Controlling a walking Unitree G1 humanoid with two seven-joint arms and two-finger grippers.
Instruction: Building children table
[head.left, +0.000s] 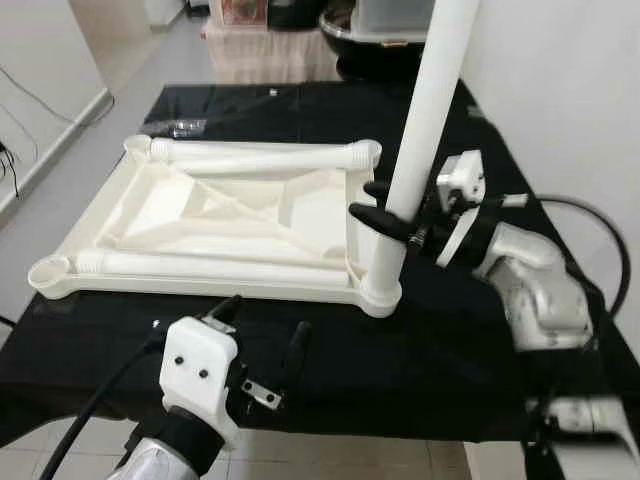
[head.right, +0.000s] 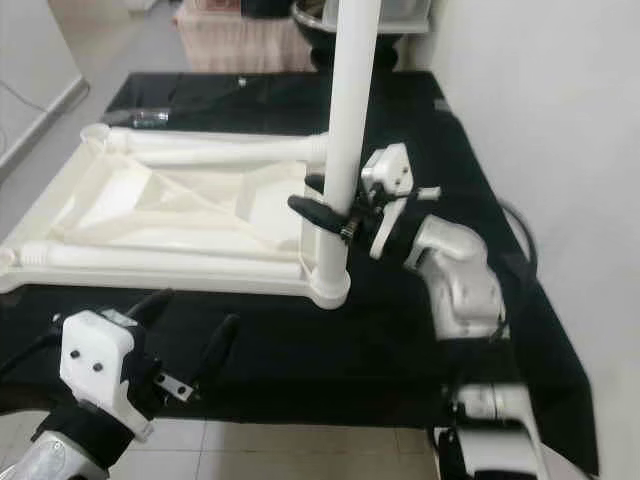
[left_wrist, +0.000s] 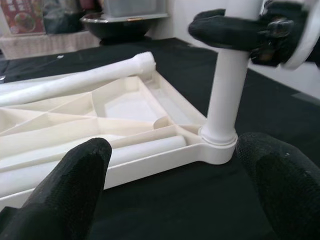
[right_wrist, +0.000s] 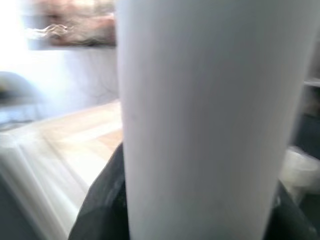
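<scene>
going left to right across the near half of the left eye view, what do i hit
left gripper → upright leg standing in the tabletop's corner socket → right gripper clamped on that leg → silver right arm

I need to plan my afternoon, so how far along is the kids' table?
One leg stands upright in the near-right corner socket of the upturned tabletop, gripped by the right gripper. Three legs lie loose on it, sockets unfilled. The left gripper hovers open nearby.
</scene>
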